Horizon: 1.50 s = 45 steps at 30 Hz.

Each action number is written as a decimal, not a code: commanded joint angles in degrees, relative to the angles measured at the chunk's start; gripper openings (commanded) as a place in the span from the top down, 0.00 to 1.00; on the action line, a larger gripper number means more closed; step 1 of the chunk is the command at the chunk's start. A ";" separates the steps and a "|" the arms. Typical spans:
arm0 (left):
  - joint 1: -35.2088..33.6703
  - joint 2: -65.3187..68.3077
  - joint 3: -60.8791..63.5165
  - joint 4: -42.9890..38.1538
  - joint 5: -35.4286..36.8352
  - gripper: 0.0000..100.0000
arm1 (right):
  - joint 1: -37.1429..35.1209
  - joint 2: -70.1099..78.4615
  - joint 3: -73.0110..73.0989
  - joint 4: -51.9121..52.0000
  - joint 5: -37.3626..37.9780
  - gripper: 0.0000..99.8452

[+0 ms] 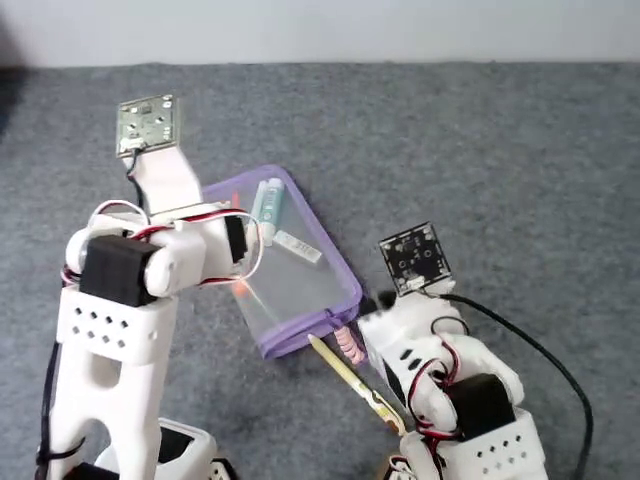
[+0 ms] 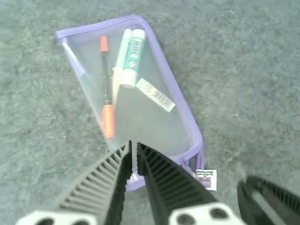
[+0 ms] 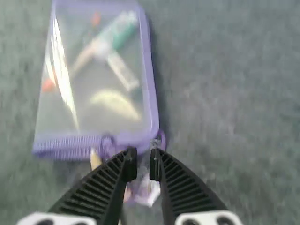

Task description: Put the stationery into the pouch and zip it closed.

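The left arm bends down over the clear, purple-edged zip pouch (image 1: 322,230), and the left claw (image 2: 133,152) is shut above it. The right claw (image 3: 143,161) hangs low at the zip-end corner, fingers slightly apart. The pouch lies flat on the grey bench (image 1: 500,150), with a yellow pencil (image 1: 350,378) beside it.

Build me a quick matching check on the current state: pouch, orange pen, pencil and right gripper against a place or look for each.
1 pouch
2 orange pen
3 pencil
4 right gripper

A on the table, outside the pouch
B purple-edged, see-through
C inside the pouch
D at the pouch's zipper end

Pairs: 1-B, 2-C, 3-A, 4-D
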 commanded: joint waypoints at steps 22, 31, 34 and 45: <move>-15.03 -11.43 -0.66 3.25 -0.62 0.74 | -13.85 42.59 -19.34 13.05 -2.02 0.94; -15.03 -11.69 4.18 3.08 0.79 0.74 | -20.79 43.38 -18.73 13.67 -5.36 0.80; -15.03 -11.60 4.53 2.55 0.88 0.74 | -21.14 43.38 -15.56 11.21 -5.27 0.75; -15.03 -11.60 4.79 1.49 0.70 0.74 | -20.79 44.88 -3.16 -1.27 -0.97 0.84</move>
